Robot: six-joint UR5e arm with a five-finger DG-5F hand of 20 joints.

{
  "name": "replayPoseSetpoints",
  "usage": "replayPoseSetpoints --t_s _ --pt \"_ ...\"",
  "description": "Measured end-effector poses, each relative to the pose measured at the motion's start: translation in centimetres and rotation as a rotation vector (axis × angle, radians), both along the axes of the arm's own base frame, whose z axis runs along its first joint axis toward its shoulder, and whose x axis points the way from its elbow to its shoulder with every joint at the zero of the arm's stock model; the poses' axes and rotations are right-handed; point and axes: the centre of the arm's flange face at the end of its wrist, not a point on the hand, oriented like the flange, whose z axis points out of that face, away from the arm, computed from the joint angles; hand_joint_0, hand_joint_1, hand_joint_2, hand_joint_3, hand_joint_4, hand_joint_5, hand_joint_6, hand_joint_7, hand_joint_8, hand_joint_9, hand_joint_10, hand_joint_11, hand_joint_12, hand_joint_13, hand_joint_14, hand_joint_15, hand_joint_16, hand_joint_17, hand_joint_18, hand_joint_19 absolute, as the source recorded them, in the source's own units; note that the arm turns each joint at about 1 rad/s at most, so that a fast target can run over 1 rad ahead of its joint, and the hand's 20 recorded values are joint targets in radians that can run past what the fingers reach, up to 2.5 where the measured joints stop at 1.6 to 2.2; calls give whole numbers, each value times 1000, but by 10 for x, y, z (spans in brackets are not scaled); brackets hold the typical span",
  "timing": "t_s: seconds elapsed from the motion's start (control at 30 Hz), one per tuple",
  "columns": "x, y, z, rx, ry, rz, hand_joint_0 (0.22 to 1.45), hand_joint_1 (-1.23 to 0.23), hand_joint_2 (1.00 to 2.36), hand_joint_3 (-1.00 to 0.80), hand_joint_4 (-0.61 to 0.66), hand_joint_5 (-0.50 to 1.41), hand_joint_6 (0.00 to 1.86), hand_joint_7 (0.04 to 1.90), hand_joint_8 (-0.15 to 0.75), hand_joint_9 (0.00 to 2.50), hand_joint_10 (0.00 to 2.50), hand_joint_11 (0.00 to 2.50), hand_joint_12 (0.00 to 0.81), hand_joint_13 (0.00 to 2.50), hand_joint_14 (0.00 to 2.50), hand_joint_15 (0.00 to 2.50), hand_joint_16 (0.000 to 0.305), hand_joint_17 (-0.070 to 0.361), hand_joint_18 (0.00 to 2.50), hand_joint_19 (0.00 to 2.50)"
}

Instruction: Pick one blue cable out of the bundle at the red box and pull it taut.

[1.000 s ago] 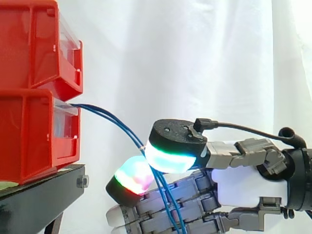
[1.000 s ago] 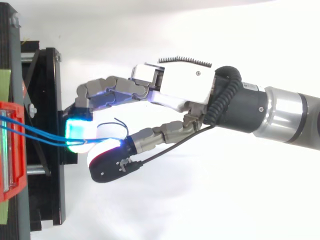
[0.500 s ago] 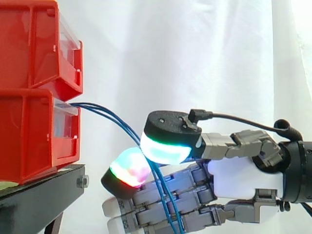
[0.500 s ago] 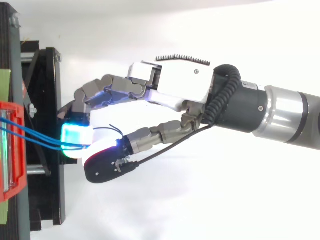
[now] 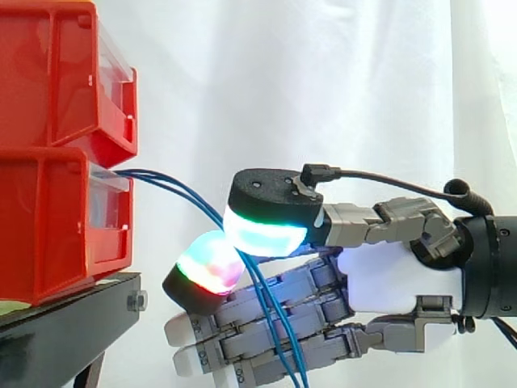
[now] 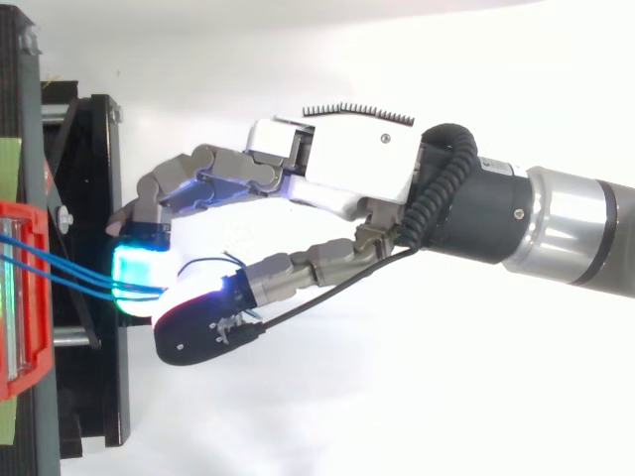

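Sideways from the right edge in the side view, one hand [image 5: 396, 283], pinching blue cables [image 5: 174, 190] between the green-glowing thumb pad [image 5: 262, 226] above and a red-and-green finger pad [image 5: 208, 268] below. Remaining fingers stretched out underneath, holding nothing. Cables leaving the front of the lower red bin [image 5: 48, 226], sloping down and to the right in a gentle curve, slipping behind the thumb pad, then dropping in front of the lower fingers to the bottom edge. Just left of the pinch and a little lower: front corner of the black stand [image 5: 65, 323], carrying the bins. From above, cyan fingertip overlapping the stand's edge [image 6: 94, 198], blue strands running left from it to the bin's rim [image 6: 25, 297]. Behind everything, white curtain [image 5: 323, 81]. Count: two red bins, upper red bin [image 5: 48, 73] stacked on the lower; one stand; one hand. Of blue strands at least two, perhaps three, too close together to tell.
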Motion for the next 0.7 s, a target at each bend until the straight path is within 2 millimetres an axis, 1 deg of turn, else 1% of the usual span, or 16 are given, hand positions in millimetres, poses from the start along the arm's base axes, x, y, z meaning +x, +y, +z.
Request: replayPoseSetpoints --t_s 0.13,0.17,0.37,0.47,0.7 --pt "0 1 1 -1 6 1 610 -749 1012 -278 149 -176 856 937 300 535 8 321 337 371 6 168 54 121 247 184" --pt "0 1 1 -2 7 1 600 -757 1010 -338 163 -173 846 909 298 538 8 320 339 372 7 171 54 121 248 188" --pt "0 3 1 -4 7 3 569 -750 1003 -445 187 -157 787 942 303 551 8 325 341 373 8 171 55 123 250 191" --pt "1 4 1 -11 8 1 568 -749 1003 -449 186 -155 781 927 303 552 8 326 341 374 6 171 55 123 249 198" --pt "2 8 1 -58 9 4 565 -743 1003 -454 188 -146 747 983 307 569 8 323 342 378 6 172 55 123 251 200"
